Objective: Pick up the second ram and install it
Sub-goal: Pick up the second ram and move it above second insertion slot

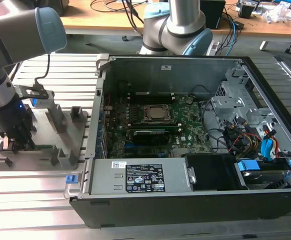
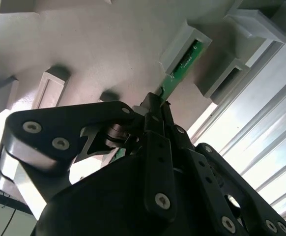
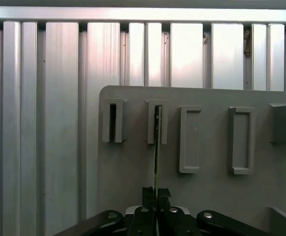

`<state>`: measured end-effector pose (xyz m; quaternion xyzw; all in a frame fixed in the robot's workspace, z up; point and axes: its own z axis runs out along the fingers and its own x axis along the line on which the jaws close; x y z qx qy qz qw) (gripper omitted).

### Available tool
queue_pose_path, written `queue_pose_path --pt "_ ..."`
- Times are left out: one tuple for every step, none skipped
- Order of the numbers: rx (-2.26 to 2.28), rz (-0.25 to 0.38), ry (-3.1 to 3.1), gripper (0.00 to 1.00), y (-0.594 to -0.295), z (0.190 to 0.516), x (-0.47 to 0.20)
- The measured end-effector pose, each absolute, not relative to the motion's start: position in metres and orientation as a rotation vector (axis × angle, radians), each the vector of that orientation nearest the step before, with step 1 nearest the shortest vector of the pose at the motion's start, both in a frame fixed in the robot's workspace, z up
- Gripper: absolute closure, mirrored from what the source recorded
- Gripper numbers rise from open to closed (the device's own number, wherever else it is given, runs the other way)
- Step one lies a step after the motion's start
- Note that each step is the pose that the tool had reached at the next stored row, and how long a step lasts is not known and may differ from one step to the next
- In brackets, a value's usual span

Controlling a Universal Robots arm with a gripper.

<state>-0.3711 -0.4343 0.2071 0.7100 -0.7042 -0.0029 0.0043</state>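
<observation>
One stick, the second ram (image 2: pixel 182 68), stands on edge in a slot (image 3: pixel 151 123) near the fixture plate's (image 3: pixel 207 196) edge, so the end effector (image 3: pixel 156 195) clenches its flat faces.

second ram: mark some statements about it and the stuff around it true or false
1. The grey fixture plate lies to the exterior view's left of the computer case. True.
2. The fingers are shut on the second ram. True.
3. The second ram is seated in the motherboard. False: its far end sits in a slotted holder on the grey fixture plate.
4. The computer case is covered by its side panel. False: it is open, with the motherboard showing.
</observation>
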Motion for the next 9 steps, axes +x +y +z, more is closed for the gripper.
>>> queue_pose_path --pt "2.224 -0.009 -2.206 0.86 -0.434 0.209 -0.371" --pt "2.224 -0.009 -2.206 0.86 -0.434 0.211 -0.371" --pt "2.224 -0.009 -2.206 0.86 -0.434 0.212 -0.371" --pt "2.224 -0.009 -2.206 0.86 -0.434 0.213 -0.371" --pt "2.224 -0.009 -2.206 0.86 -0.434 0.215 -0.371" --pt "2.224 -0.009 -2.206 0.86 -0.434 0.219 -0.371" --pt "2.224 -0.009 -2.206 0.86 -0.434 0.221 -0.371" --pt "2.224 -0.009 -2.206 0.86 -0.434 0.223 -0.371" --pt "2.224 -0.009 -2.206 0.86 -0.434 0.224 -0.371"
